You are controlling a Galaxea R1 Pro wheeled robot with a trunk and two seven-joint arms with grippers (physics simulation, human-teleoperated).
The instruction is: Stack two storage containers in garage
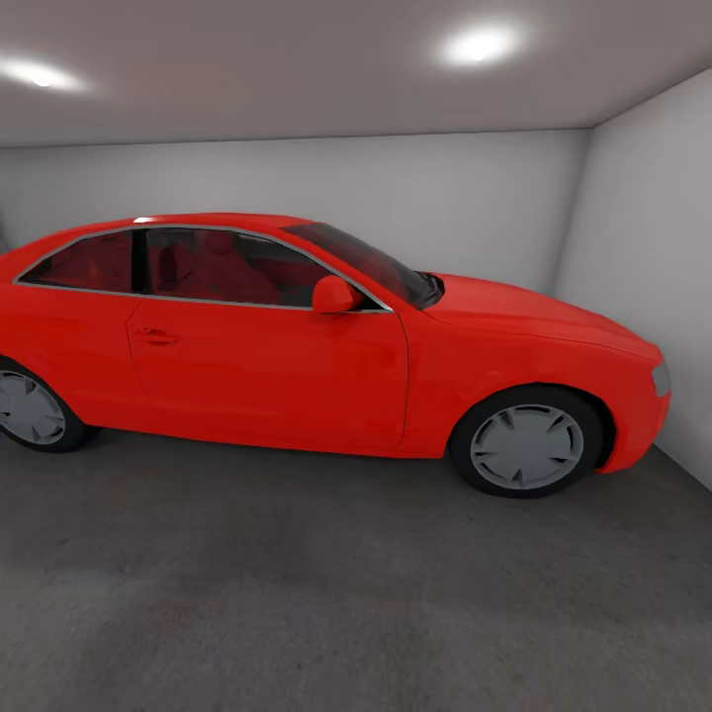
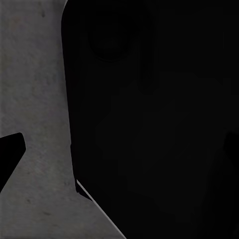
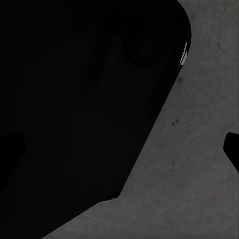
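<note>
Red dominates the head view: a glossy red two-door coupe car (image 1: 326, 346) stands side-on against the plain white-grey back wall (image 1: 396, 198) of the garage, its nose pointing toward the right-hand wall; in front of it lies a broad stretch of dark grey, mottled concrete floor (image 1: 346, 593), which is where one of the bins is meant to go, so the robot appears to be facing the drop-off area.

Each wrist view looks down onto the same rough concrete (image 2: 35, 99), with a large black body of the robot (image 2: 159, 119) blocking most of the picture; this suggests both arms hang folded close to the trunk, a sensible posture for driving rather than reaching. A dark finger tip of the left gripper (image 2: 10, 154) pokes in at one edge, and a dark finger tip of the right gripper (image 3: 233, 149) at another; how wide either pair of jaws stands I cannot tell.

The two orange-red storage containers cannot be located from these pictures; judging by that, carrying is probably still ahead.
</note>
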